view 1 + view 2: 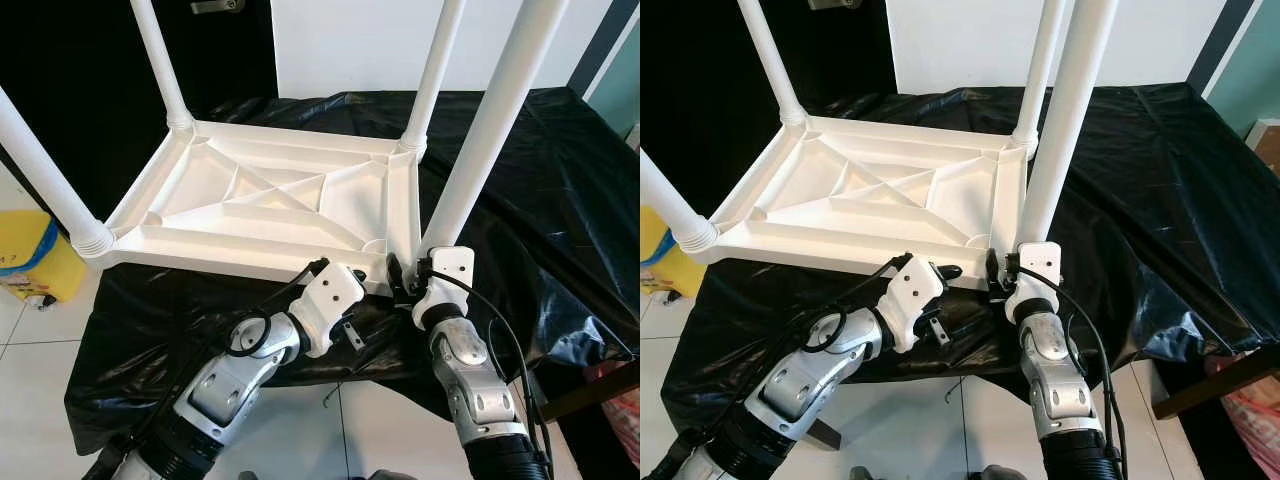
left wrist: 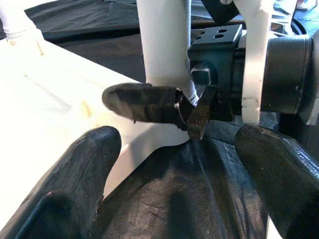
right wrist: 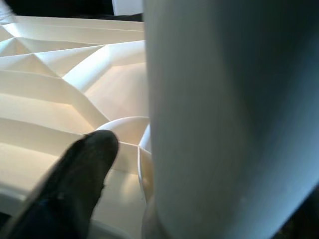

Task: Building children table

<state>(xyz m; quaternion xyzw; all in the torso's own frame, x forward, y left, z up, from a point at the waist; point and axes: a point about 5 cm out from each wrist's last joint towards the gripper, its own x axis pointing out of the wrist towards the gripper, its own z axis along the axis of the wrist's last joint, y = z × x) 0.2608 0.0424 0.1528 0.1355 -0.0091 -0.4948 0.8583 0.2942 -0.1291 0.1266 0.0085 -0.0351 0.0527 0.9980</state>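
From the head, the two silver arms come first, reaching up to the near edge of the table point(image 1: 270, 205), which lies upside down on a black sheet point(image 1: 520, 170). It is white moulded plastic, ribbed in triangles underneath, with three round legs standing in their corners. The right gripper point(image 1: 408, 282) is at the near right corner, open around the base of the fourth leg point(image 1: 478, 150), which leans a little. The left gripper point(image 1: 325, 268) sits just beside it at the table's edge.

In the left wrist view, the left gripper's point(image 2: 174, 199) matte black fingers are spread wide with only the crinkled sheet between them. Ahead, one right finger point(image 2: 139, 103) stands clear of the smooth leg.

In the right wrist view, the leg point(image 3: 229, 119) looms close beside a dark finger point(image 3: 84, 164), with a round socket point(image 3: 127, 132) below it.

My worry is that the tilted leg could jam or skid off the socket. The slick plastic might also slip through the fingers, or the table could slide on the sheet.
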